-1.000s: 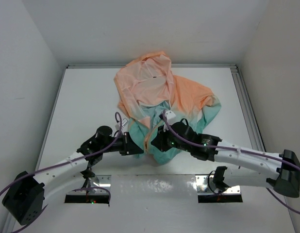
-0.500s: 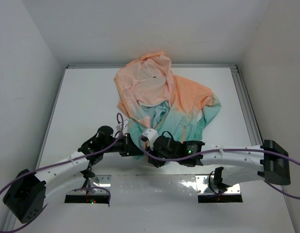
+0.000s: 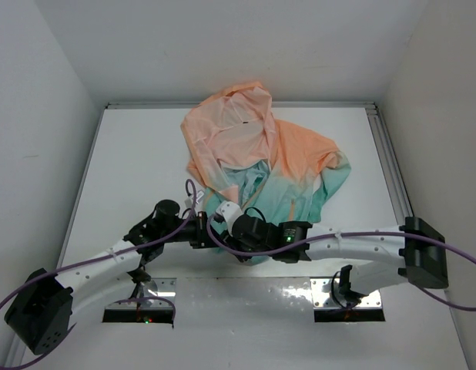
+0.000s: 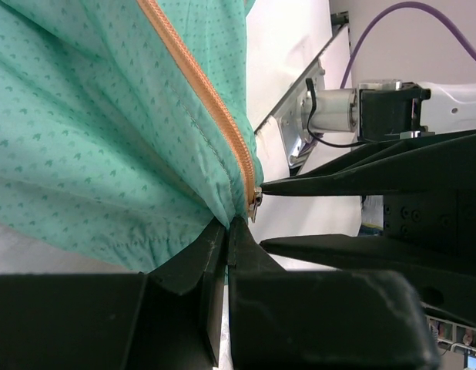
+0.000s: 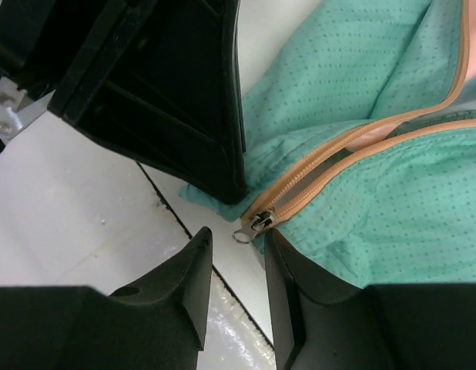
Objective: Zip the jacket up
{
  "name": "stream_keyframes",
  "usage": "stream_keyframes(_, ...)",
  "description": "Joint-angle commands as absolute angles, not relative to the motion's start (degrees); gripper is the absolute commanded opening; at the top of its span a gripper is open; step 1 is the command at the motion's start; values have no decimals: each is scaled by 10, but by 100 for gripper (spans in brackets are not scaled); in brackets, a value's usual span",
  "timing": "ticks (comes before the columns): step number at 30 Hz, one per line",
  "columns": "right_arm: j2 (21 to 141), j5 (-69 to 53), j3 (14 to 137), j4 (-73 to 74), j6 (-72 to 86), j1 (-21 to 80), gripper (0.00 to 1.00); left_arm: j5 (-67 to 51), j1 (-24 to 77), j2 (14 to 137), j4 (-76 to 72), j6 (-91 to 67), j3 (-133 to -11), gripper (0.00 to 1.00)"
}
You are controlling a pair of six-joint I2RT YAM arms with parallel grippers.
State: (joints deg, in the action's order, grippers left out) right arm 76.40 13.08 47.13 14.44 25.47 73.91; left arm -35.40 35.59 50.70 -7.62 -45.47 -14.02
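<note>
The jacket (image 3: 261,162) lies crumpled across the middle of the surface (image 3: 130,169), with its peach hood toward the far edge and its teal hem toward the near edge. Both my tools meet at that hem.

My left tool (image 4: 226,227) is pressed together on the hem fabric just below the foot of the orange zipper (image 4: 199,92). My right tool (image 5: 236,239) is spread by a narrow gap, and the little pull tab (image 5: 253,223) hangs just above that gap with nothing pinched yet.

My main worry is the grab itself. The tab is small and dangling, so if I close a shade too low I would catch only its ring, or nothing at all, and it would slip out as soon as I draw toward the far edge. If I close too deep I would take thin teal cloth along with the tab, and that cloth could feed into the slider and jam it.

The two tools sit almost touching, so a careless closing move could knock my left tool and loosen its hold. If that anchor slips, I expect the hem would ride up with the slider and bunch, and the teeth would not close.
</note>
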Motion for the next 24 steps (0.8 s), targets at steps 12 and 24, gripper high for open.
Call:
stream_keyframes(12,800,227,519,171,230,775,34,-365,360,502,-104,-460,-145,0)
stream_keyframes(24,789,246,513,160,237,779,3,-364,360,492,-101,-462,-135,0)
